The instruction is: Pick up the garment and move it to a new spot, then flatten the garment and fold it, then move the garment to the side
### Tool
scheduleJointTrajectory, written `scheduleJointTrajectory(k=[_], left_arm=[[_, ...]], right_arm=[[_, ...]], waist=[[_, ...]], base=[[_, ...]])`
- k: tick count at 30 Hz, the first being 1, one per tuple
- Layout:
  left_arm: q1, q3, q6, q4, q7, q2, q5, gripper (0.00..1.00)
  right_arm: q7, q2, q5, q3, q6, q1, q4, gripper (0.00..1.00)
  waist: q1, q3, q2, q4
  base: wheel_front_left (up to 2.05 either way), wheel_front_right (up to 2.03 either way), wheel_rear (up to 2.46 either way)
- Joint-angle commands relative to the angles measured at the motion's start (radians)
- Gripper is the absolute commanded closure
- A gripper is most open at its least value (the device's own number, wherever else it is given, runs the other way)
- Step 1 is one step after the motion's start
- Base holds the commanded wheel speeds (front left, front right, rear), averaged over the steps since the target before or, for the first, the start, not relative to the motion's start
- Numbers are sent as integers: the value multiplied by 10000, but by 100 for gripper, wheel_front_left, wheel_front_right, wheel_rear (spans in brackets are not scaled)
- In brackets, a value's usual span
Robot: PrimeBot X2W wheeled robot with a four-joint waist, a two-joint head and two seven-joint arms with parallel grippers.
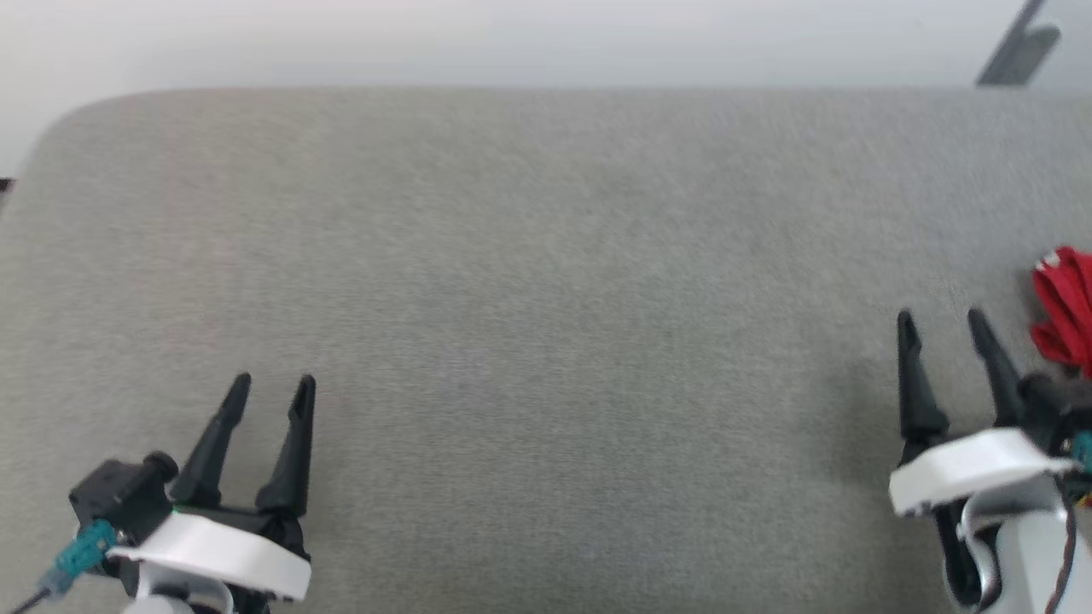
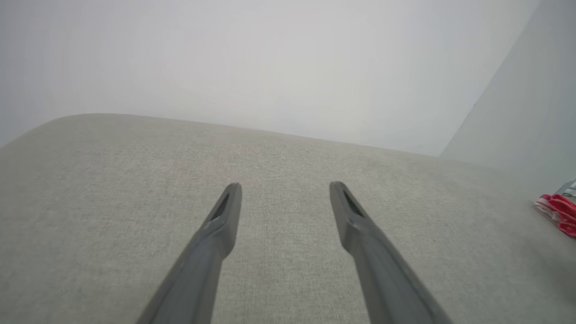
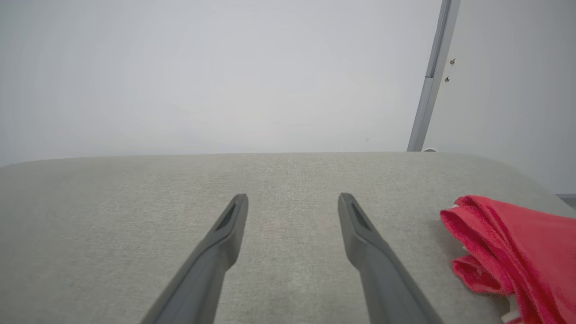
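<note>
While both arms sit low over the grey fabric surface [image 1: 546,256], we record the following.

1. Left gripper [image 1: 275,381]: at 8 o'clock in the head view. Its two dark fingers stand parted and hold nothing, with bare grey fabric showing in the gap. The tips do not touch the surface.

2. Right gripper [image 1: 939,315]: at 4 o'clock in the head view. Its fingers are likewise spread, with nothing between them.

3. Garment [image 1: 1066,307]: bright red and bunched into layered folds, with a sliver of white trim. It lies on the surface at 3 o'clock in the head view, where the frame edge cuts it off. It sits just beside the right gripper, at about 2 o'clock from the outer finger, and is not touching it. In the right wrist view it lies at 4 o'clock, apart from both fingers. In the left wrist view it is a small red patch at 3 o'clock, well apart from the left gripper.

4. Grey post [image 3: 432,76]: upright against the pale wall, beyond the far edge of the surface, at 1 o'clock.
</note>
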Motion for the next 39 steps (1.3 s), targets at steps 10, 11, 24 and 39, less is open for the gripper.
scheduleJointTrajectory(k=[10,11,24,39], left_arm=[[1261,104,25,-233,-20,-338,286,0],[1361,79,25,-257,-20,-349,322,0],[2098,202,25,-586,-20,-518,497,0],[2048,214,25,-538,-20,-565,449,0]], right_arm=[[-138,603,474,-177,-4,2309,-1136,0],[-119,627,452,-211,-4,2456,-1225,0],[246,882,461,-648,-4,3734,-2441,0],[434,940,607,-705,-4,3975,-2940,0]], waist=[[0,-1544,0,1169],[0,-1618,0,1199],[0,-2067,0,1302],[0,-2085,0,1313]], base=[[0,0,0],[0,0,0],[0,0,0],[0,0,0]])
